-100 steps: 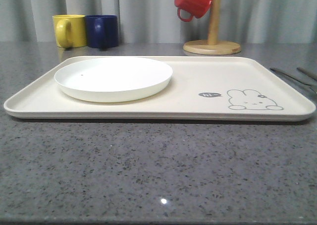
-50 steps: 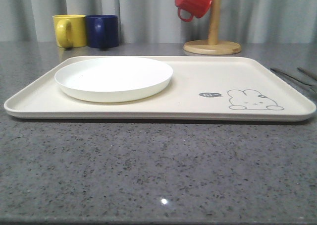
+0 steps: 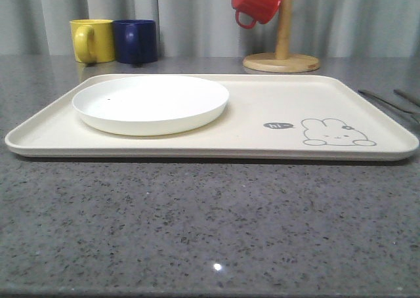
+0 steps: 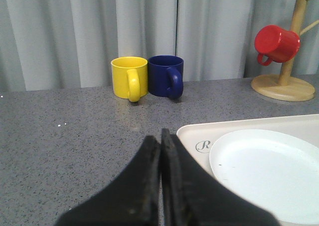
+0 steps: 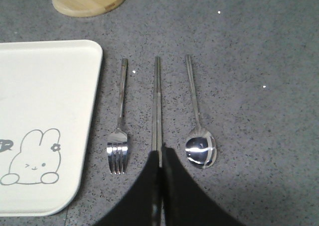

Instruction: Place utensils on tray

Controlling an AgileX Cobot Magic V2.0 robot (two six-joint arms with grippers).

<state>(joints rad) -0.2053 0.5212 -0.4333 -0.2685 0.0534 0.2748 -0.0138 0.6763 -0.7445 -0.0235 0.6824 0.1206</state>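
Cream tray (image 3: pixel 262 107) flat on the grey speckled tabletop (image 3: pixel 210 226), serving as the landmark here. On its left half, a round white plate (image 3: pixel 151 103); near its right front corner, a grey rabbit drawing (image 3: pixel 336 132) with a small dark speech bubble beside it.

Utensils off the tray, on the bare tabletop just beyond its right edge, lying side by side and parallel to that edge: fork (image 5: pixel 119 131) nearest the tray, not touching the rim, tines toward the robot; chopsticks (image 5: pixel 157 109) next, pressed together as a pair; spoon (image 5: pixel 198 124) farthest from the tray, bowl toward the robot. From the front, just slim handle ends (image 3: pixel 387 101) past the tray's right rim (which piece is which, hard to tell there).

Behind the tray's left far corner, a yellow mug (image 3: pixel 92 40) and a dark blue mug (image 3: pixel 135 41) touching each other. Behind the tray's right half, a wooden mug tree (image 3: pixel 282 48) with a red mug (image 3: pixel 256 2) hanging on a branch.

Left hand (image 4: pixel 160 136) high above the tabletop, well short of the tray's left far corner, fingers pressed together, nothing between them. Right hand (image 5: pixel 159 159) directly over the near end of the chopsticks, fingers closed to a thin slit, gripping nothing visible; contact with the chopsticks not clear.
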